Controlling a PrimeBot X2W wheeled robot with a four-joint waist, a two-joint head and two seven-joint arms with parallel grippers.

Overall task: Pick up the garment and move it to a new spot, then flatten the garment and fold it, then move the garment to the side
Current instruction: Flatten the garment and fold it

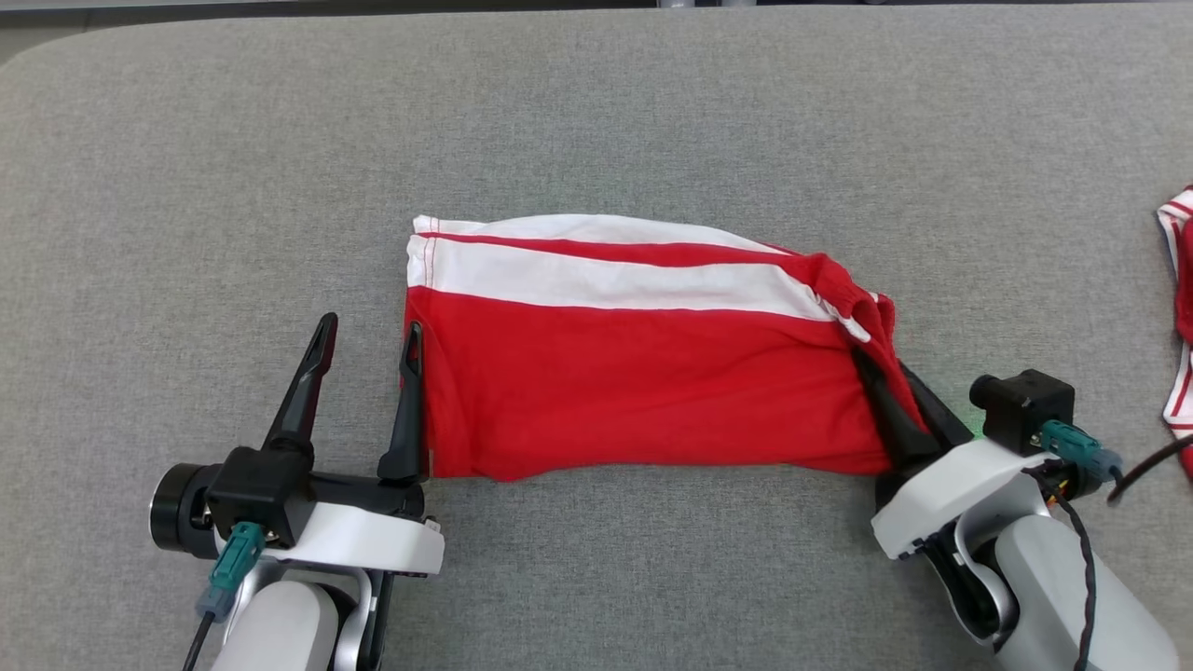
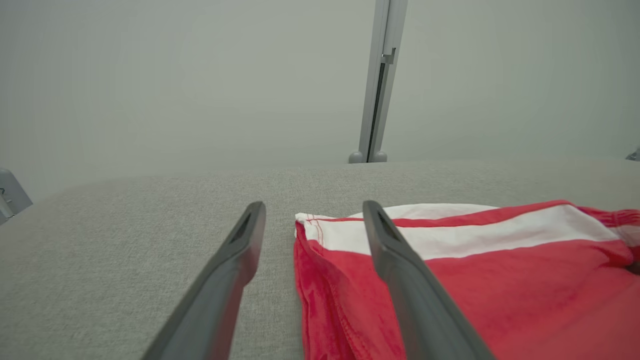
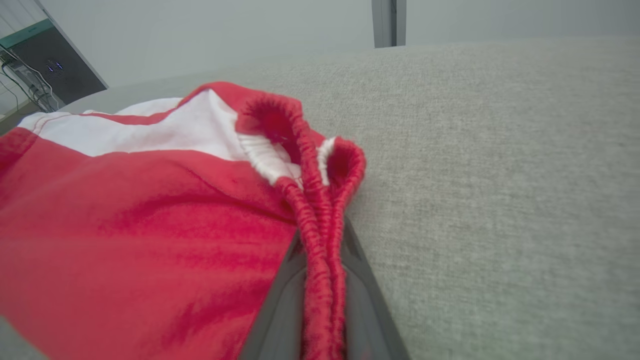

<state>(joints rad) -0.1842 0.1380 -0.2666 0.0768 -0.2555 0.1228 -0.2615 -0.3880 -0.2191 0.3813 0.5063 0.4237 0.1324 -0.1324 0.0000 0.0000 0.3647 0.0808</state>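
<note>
In the right tool point(image 1: 884, 368), the garment point(image 1: 643, 382) is pinched.

Open table point(image 1: 596, 112) lies beyond the garment point(image 1: 643, 391); another striped cloth point(image 1: 1179, 317) blocks the right edge.

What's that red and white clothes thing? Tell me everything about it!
The garment is soft red cloth with white stripes along its far side and a stitched hem at its left end. It lies folded and mostly flat on the grey table. Its gathered elastic waistband, at the right end, is pinched between the right gripper jaws. The left gripper jaws stand open, straddling its left edge.
</note>
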